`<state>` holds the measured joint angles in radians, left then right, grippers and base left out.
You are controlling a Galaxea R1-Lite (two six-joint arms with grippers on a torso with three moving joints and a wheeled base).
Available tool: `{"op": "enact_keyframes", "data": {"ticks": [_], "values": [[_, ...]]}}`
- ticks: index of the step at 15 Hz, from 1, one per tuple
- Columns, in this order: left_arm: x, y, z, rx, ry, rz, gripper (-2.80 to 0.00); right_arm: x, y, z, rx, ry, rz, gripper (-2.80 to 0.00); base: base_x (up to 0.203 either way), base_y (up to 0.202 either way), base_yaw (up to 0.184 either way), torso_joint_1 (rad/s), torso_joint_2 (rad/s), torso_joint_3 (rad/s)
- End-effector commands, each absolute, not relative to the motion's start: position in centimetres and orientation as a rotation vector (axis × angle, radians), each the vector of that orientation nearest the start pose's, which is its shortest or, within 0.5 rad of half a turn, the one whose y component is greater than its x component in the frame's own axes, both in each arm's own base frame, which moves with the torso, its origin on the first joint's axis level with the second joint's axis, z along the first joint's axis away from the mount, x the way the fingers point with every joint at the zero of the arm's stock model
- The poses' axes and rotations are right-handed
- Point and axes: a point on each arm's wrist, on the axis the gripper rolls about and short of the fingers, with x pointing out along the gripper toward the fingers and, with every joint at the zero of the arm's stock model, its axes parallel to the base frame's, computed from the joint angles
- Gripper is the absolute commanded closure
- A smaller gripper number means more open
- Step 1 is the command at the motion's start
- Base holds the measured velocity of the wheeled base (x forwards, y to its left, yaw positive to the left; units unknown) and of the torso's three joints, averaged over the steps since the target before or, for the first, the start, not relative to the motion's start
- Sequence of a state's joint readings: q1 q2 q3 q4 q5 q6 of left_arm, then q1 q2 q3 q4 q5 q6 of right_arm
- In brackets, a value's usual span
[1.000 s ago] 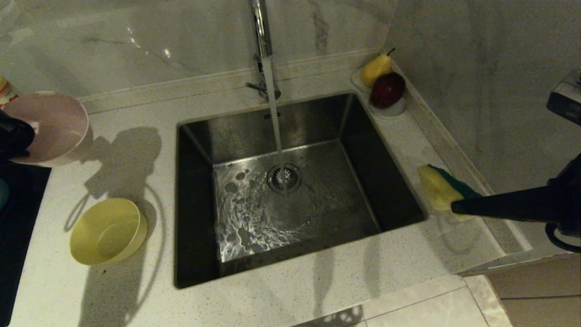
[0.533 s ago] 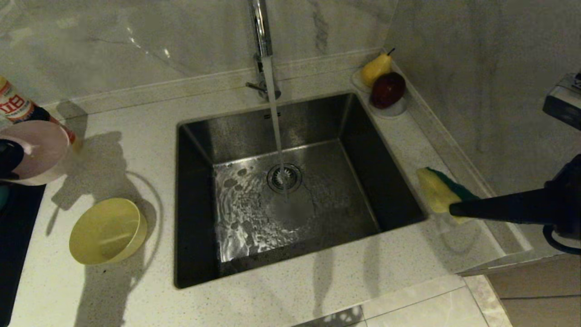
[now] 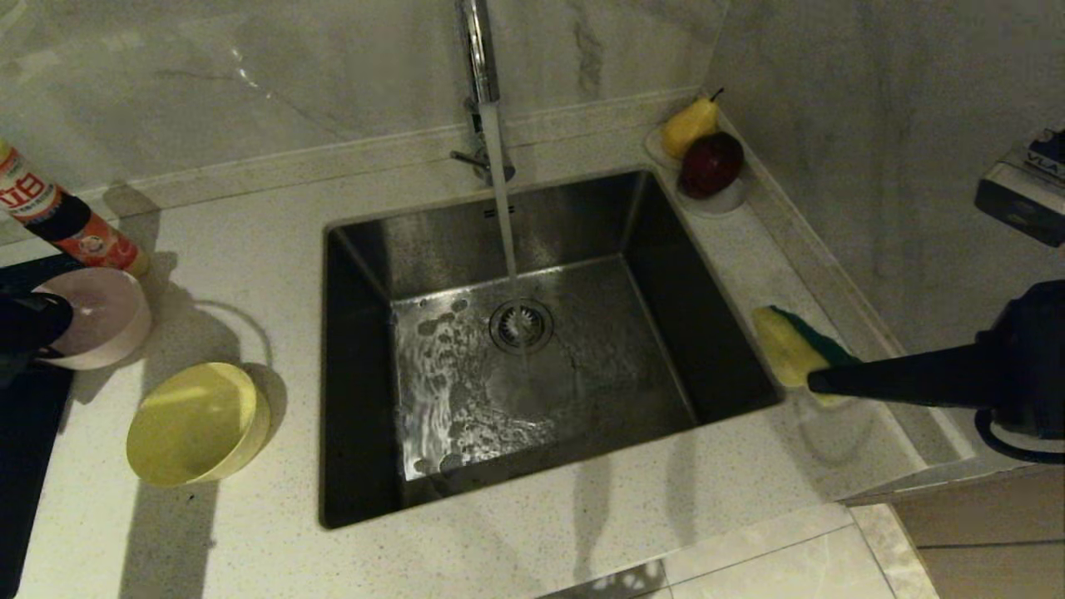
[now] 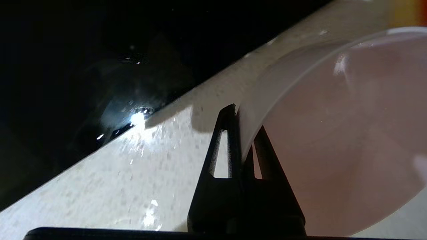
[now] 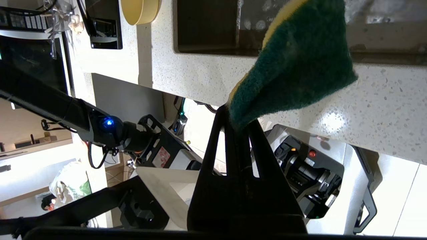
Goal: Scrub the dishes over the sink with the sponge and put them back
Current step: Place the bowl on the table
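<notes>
Your left gripper [image 4: 241, 133] has its fingers pinched on the rim of the pale pink round plastic bowl [image 3: 96, 316], at nine o'clock on the speckled white tabletop [image 3: 250, 532]; whether the bowl touches the surface is hard to tell. Your right gripper [image 5: 238, 125] nips a corner of the thin green-and-yellow sponge [image 3: 790, 349] at three o'clock, just beside the square steel sink [image 3: 366, 266], its long axis pointing toward eleven o'clock. The yellow round plastic bowl [image 3: 195, 424] sits at eight o'clock, upright.
</notes>
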<state>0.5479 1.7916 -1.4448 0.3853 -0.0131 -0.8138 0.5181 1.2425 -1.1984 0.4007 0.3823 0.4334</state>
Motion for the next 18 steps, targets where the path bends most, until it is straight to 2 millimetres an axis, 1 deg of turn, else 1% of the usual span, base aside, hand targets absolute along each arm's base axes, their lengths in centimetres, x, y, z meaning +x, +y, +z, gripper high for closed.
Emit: {"op": "enact_keyframes", "data": {"ticks": [1,4,6,7,9,10,13,15,17,18], "values": [[29.7,18.1,21.5,-0.994,0.536,0.773,0.00,14.8,9.4,30.6,0.367,0.657,0.769,0.00,0.000,0.000,0.000,0.000,0.00,0.000],[30.2,18.5,21.8,-1.002,0.524,0.752,0.00,14.8,9.4,30.6,0.367,0.649,0.770,0.00,0.000,0.000,0.000,0.000,0.00,0.000],[30.2,18.7,22.1,-1.003,0.516,0.755,0.00,14.9,9.5,30.6,0.367,0.649,0.771,0.00,0.000,0.000,0.000,0.000,0.00,0.000],[30.1,18.9,22.2,-1.004,0.509,0.759,-2.80,14.9,9.5,30.6,0.368,0.651,0.772,0.00,0.000,0.000,0.000,0.000,0.00,0.000],[29.6,19.0,22.9,-1.005,0.487,0.755,-2.80,14.8,9.4,30.6,0.368,0.647,0.774,0.00,0.000,0.000,0.000,0.000,0.00,0.000],[29.2,18.7,23.5,-1.004,0.472,0.744,-2.80,14.8,9.4,30.6,0.368,0.647,0.774,0.00,0.000,0.000,0.000,0.000,0.00,0.000],[27.4,17.7,26.3,-0.995,0.402,0.700,-2.80,14.7,9.3,30.7,0.370,0.642,0.775,0.00,0.000,0.000,0.000,0.000,0.00,0.000],[25.4,16.4,28.7,-0.976,0.345,0.678,-2.80,14.6,9.3,30.8,0.370,0.638,0.776,0.00,0.000,0.000,0.000,0.000,0.00,0.000],[23.3,15.0,30.5,-0.963,0.322,0.665,-2.80,14.6,9.3,30.7,0.371,0.641,0.775,0.00,0.000,0.000,0.000,0.000,0.00,0.000],[22.3,14.3,31.3,-0.950,0.317,0.658,0.00,14.6,9.3,30.7,0.371,0.642,0.773,0.00,0.000,0.000,0.000,0.000,0.00,0.000]]}}
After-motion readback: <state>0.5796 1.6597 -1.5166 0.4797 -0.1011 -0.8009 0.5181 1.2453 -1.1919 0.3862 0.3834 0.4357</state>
